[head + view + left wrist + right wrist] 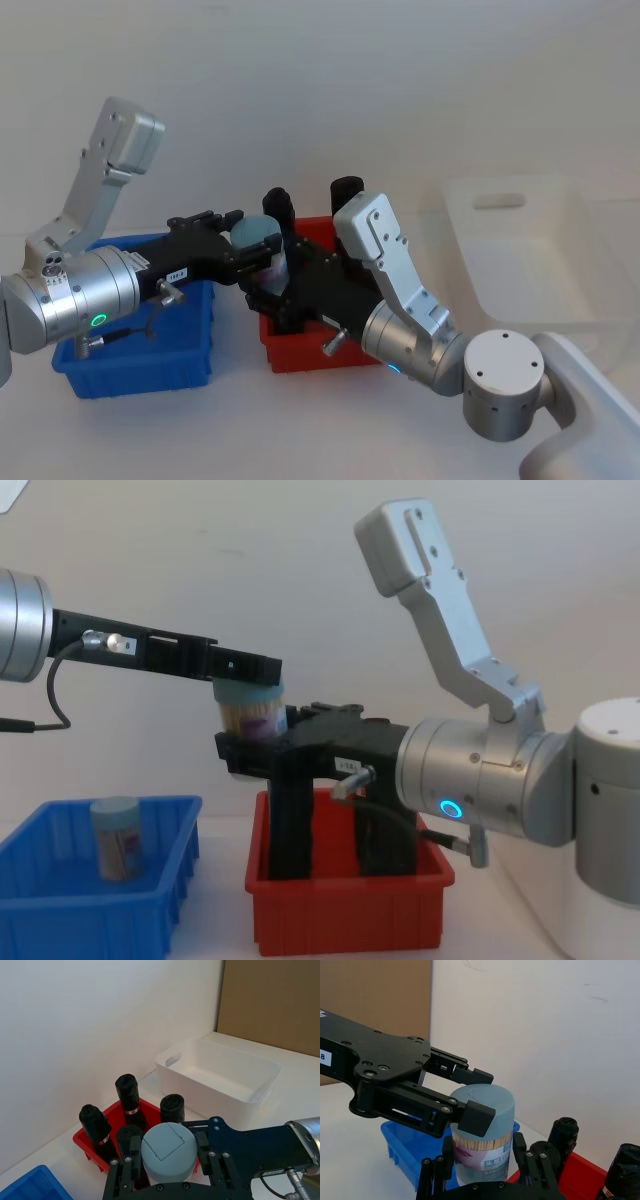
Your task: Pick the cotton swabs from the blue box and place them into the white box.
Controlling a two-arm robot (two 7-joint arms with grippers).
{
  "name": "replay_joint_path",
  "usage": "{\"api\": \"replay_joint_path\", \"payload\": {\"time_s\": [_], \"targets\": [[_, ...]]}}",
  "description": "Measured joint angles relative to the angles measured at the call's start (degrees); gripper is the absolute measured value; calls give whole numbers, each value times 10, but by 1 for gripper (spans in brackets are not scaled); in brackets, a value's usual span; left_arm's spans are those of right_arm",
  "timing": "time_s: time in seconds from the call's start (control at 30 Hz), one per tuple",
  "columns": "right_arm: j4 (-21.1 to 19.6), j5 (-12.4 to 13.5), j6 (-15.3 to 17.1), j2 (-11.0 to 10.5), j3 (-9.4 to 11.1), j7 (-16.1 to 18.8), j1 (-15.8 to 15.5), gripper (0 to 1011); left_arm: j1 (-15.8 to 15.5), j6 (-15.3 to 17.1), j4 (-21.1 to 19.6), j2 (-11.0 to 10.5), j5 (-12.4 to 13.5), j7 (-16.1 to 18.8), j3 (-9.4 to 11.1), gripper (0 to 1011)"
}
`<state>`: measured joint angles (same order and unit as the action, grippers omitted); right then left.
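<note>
One jar of cotton swabs (252, 708), with a pale blue lid, hangs in the air between the blue box (140, 370) and the red bin. My left gripper (250, 680) reaches in from the left and is shut on its lid (168, 1152). My right gripper (485, 1160) comes from the right, its fingers closing in on both sides of the jar's lower body (482, 1160). A second jar of cotton swabs (115, 835) stands upright in the blue box (100, 920). The white box (530, 250) lies at the far right, past the right arm.
A red bin (350, 910) holding several tall black cylinders (127, 1090) sits directly under the right gripper, between the blue box and the white box (220, 1075). The right arm's wrist camera rises high over the red bin. A white wall stands behind.
</note>
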<state>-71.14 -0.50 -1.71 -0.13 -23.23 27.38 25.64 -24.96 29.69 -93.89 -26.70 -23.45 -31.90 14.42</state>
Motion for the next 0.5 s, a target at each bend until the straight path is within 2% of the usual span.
{"api": "replay_joint_path", "payload": {"time_s": [0.17,0.5], "targets": [[16,6,-2,5,-1,3,9,632,0,0,0,0,1,1,0,659],[31,14,-3,9,-2,7,17,624,0,0,0,0,1,1,0,663]]}}
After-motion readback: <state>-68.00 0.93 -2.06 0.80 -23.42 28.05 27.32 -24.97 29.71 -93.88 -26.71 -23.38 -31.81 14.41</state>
